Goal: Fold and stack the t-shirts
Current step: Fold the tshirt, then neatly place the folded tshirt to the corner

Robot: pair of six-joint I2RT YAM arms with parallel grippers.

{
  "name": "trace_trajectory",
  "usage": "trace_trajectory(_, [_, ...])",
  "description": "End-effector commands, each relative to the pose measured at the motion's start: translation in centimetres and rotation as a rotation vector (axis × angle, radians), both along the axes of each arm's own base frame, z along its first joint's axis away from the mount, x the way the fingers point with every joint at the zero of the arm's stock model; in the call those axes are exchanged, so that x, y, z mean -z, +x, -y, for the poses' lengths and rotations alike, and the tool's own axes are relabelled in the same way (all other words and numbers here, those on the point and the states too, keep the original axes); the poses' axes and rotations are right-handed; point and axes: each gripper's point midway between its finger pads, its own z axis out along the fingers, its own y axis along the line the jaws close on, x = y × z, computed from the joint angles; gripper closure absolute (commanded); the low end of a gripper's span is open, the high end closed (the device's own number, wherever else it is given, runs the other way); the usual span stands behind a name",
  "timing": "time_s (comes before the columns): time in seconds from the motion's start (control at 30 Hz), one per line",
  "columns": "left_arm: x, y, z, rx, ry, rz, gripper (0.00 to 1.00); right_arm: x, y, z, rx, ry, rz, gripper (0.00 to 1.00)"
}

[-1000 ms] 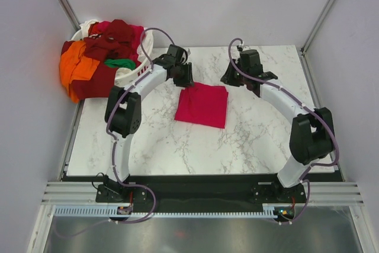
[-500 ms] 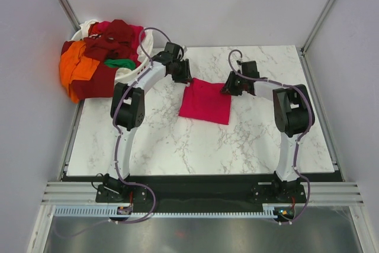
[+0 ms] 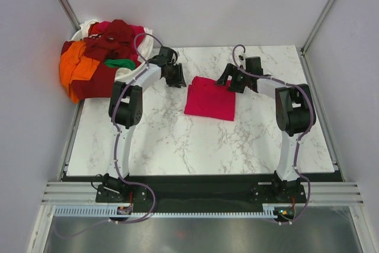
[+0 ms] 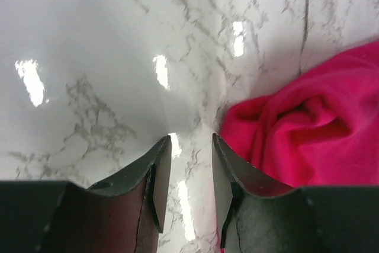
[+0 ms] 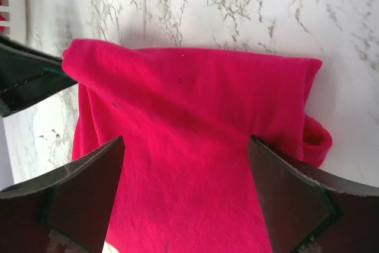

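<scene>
A folded crimson-pink t-shirt [image 3: 210, 98] lies flat on the marble table, also filling the right wrist view [image 5: 189, 122]. My right gripper [image 3: 228, 81] hangs over its far right edge, jaws wide open [image 5: 185, 146], holding nothing. My left gripper [image 3: 176, 77] is just left of the shirt's far left corner, open, with only bare marble between its fingers [image 4: 189, 146]. The pink t-shirt [image 4: 308, 128] bunches beside its right finger. More t-shirts, maroon [image 3: 112, 39], orange [image 3: 74, 63] and green [image 3: 121, 62], are heaped at the far left.
A white slotted laundry basket [image 3: 133, 75] sits under the heap at the table's far left corner, close behind my left arm. Grey walls and metal posts border the table. Marble table [image 3: 177, 140] stretches in front of the folded shirt.
My right gripper has opened wide and let go of the pink shirt. The shirt has shifted a little right and back. My left gripper has drawn slightly left, off the cloth.
</scene>
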Motion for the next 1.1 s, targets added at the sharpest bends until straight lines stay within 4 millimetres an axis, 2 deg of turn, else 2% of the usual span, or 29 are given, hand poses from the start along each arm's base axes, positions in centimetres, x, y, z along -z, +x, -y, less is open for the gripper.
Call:
trace_trajectory(0.0, [-3.5, -1.4, -1.8, -0.031, 0.071, 0.035, 0.59, -4.1, 0.4, 1.9, 0.021, -0.097, 0.059, 0.06])
trace_trajectory(0.03, [-6.1, -1.7, -1.7, -0.038, 0.053, 0.071, 0.58, -6.8, 0.2, 1.9, 0.018, -0.100, 0.099, 0.04])
trace_trajectory(0.07, [-6.4, -2.5, -1.9, -0.041, 0.052, 0.064, 0.57, -7.9, 0.1, 2.2, 0.018, -0.113, 0.123, 0.03])
trace_trajectory(0.13, [-8.5, -3.6, -1.8, -0.039, 0.029, 0.083, 0.55, -10.8, -0.7, 3.0, 0.052, -0.136, 0.162, 0.02])
trace_trajectory(0.2, [-11.4, -5.5, -2.0, -0.032, 0.012, 0.120, 0.51, -11.6, -1.5, 3.9, 0.095, -0.166, 0.156, 0.02])
trace_trajectory(0.23, [-12.3, -6.3, -2.2, -0.025, 0.009, 0.132, 0.49, -11.5, -2.5, 4.5, 0.112, -0.183, 0.135, 0.02])
trace_trajectory(0.27, [-14.1, -7.9, -2.8, -0.021, 0.002, 0.157, 0.46, -11.1, -3.1, 4.8, 0.123, -0.194, 0.117, 0.02])
trace_trajectory(0.3, [-14.8, -8.8, -3.2, -0.020, 0.005, 0.168, 0.45, -10.5, -3.7, 5.2, 0.147, -0.200, 0.087, 0.02])
trace_trajectory(0.33, [-15.3, -9.8, -3.6, -0.011, 0.015, 0.175, 0.43, -9.0, -5.1, 5.7, 0.158, -0.216, 0.033, 0.02])
trace_trajectory(0.37, [-14.8, -11.5, -4.3, -0.008, 0.027, 0.156, 0.40, -8.0, -5.7, 6.2, 0.179, -0.230, 0.005, 0.02])
trace_trajectory(0.4, [-16.8, -12.8, -4.9, -0.008, 0.024, 0.198, 0.38, -6.9, -6.2, 6.6, 0.191, -0.232, -0.027, 0.06])
trace_trajectory(0.43, [-15.9, -14.6, -5.7, -0.002, 0.046, 0.169, 0.36, -5.0, -7.5, 6.8, 0.189, -0.237, -0.079, 0.07])
trace_trajectory(0.47, [-16.0, -15.8, -6.1, 0.000, 0.052, 0.166, 0.36, -4.1, -8.0, 7.0, 0.194, -0.236, -0.106, 0.10])
trace_trajectory(0.5, [-17.9, -17.2, -6.8, -0.004, 0.046, 0.215, 0.34, -3.4, -8.3, 7.1, 0.198, -0.222, -0.131, 0.15])
trace_trajectory(0.53, [-18.0, -18.2, -7.2, -0.003, 0.050, 0.219, 0.34, -2.1, -8.9, 7.0, 0.193, -0.208, -0.156, 0.17])
trace_trajectory(0.57, [-16.6, -20.0, -7.9, -0.004, 0.068, 0.180, 0.32, -1.6, -9.3, 6.3, 0.167, -0.171, -0.171, 0.18])
trace_trajectory(0.6, [-18.3, -21.3, -8.6, -0.013, 0.059, 0.234, 0.31, -1.3, -9.4, 6.0, 0.160, -0.150, -0.180, 0.22])
trace_trajectory(0.63, [-18.2, -22.3, -9.0, -0.015, 0.065, 0.238, 0.30, -0.3, -9.7, 5.6, 0.158, -0.126, -0.196, 0.23])
trace_trajectory(0.67, [-17.1, -23.6, -9.7, -0.018, 0.081, 0.216, 0.29, 0.1, -10.0, 5.0, 0.137, -0.096, -0.207, 0.23])
trace_trajectory(0.73, [-17.2, -25.6, -10.8, -0.031, 0.097, 0.243, 0.28, 1.7, -10.4, 4.8, 0.133, -0.079, -0.227, 0.23])
trace_trajectory(0.83, [-16.8, -27.6, -12.1, -0.053, 0.117, 0.251, 0.27, 3.3, -10.8, 4.0, 0.116, -0.036, -0.248, 0.24])
trace_trajectory(0.93, [-16.3, -28.7, -12.8, -0.069, 0.132, 0.253, 0.27, 5.0, -11.1, 3.4, 0.107, 0.003, -0.269, 0.25])
trace_trajectory(1.07, [-17.1, -29.0, -13.4, -0.101, 0.129, 0.297, 0.26, 6.7, -11.3, 1.9, 0.098, 0.072, -0.287, 0.35])
